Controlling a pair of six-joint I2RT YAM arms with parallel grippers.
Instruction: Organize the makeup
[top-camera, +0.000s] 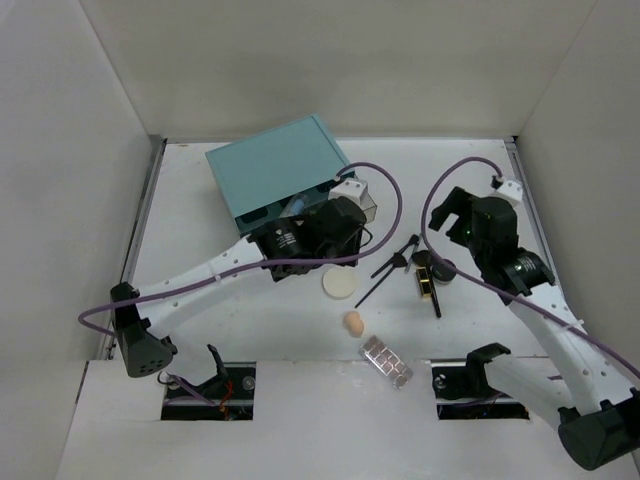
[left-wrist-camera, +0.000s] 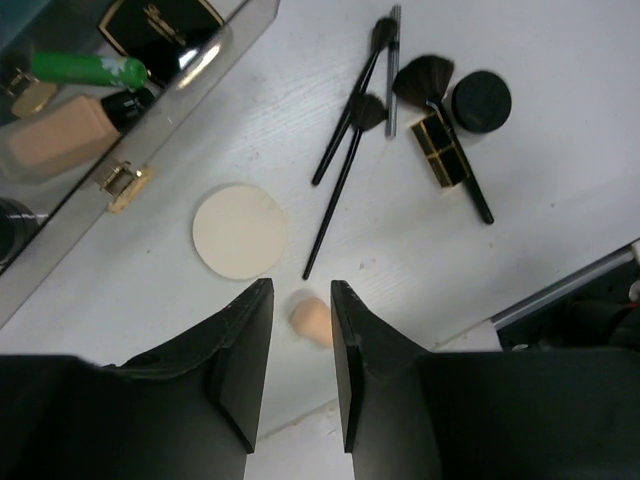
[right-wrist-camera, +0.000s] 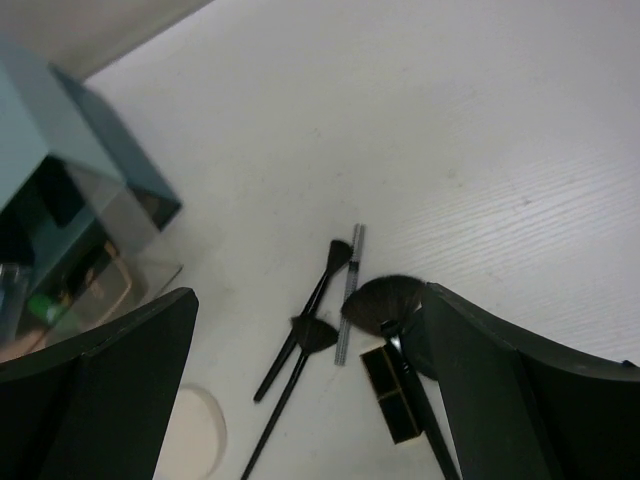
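Three brushes (left-wrist-camera: 337, 190), one pencil (left-wrist-camera: 393, 70), one puff (left-wrist-camera: 239, 231), one sponge (left-wrist-camera: 310, 318), one round compact (left-wrist-camera: 481, 101).

You have a large teal box (top-camera: 275, 170) toward the back of the white table (top-camera: 250, 330), left of centre and turned at an angle. Its clear drawer (top-camera: 362, 203) stands pulled out on the side that faces the middle of the table. In the left wrist view you see a small gold handle (left-wrist-camera: 122, 184) on the drawer's transparent front. Plain pale walls (top-camera: 350, 60) close the table in on three sides, and a metal rail (top-camera: 141, 225) runs along its left edge.
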